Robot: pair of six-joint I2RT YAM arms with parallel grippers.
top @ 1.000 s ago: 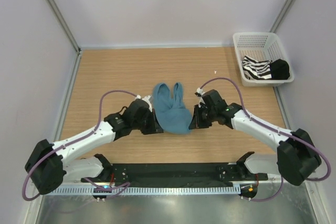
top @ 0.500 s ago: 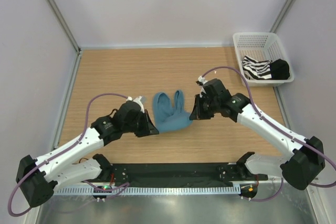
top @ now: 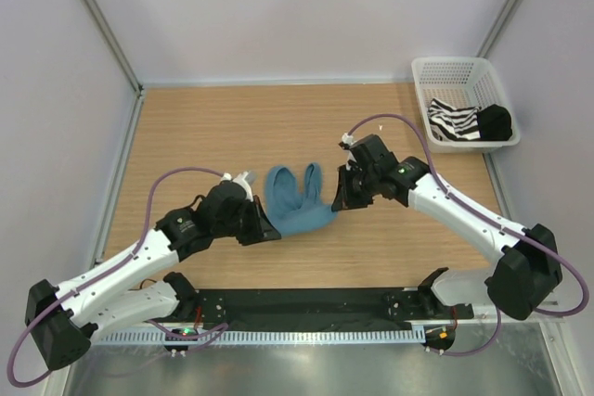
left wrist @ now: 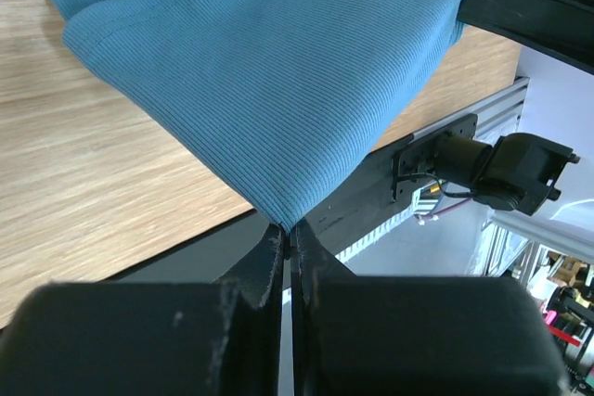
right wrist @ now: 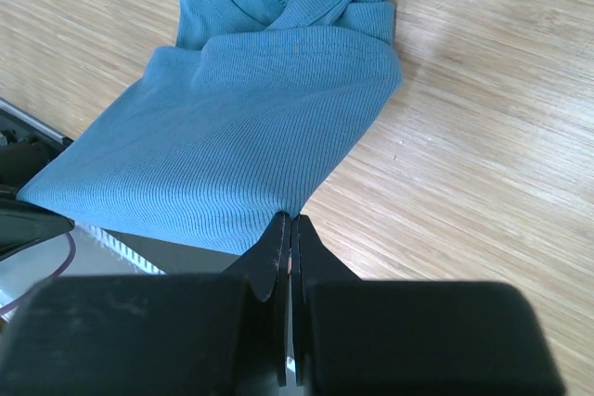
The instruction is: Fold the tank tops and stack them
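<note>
The wooden tabletop point(top: 186, 127) carries everything here. At its far right corner sits a white mesh basket point(top: 445, 70), and in it lies the striped tank top point(top: 453, 122), crumpled beside something dark I cannot identify. The teal tank top point(top: 292, 197) is in the middle of the tabletop, between the two arms. Its strap end rests on the wood and its hem end is held clear of it. The left hand point(top: 268, 229) is clamped together on one hem corner and the right hand point(top: 340, 201) on the other, so the hem hangs stretched between them. The cloth looks like a fine ribbed knit: light, limp and probably a little stretchy, doubling over itself wherever it is not held taut. I judge it needs almost no force to lift but will hold no shape on its own. Corners and hem edges seem the best places to pinch, catching both layers and pulling evenly so that a fold line stays straight. Pinches as thin as these could slip if the arms draw too far apart.
</note>
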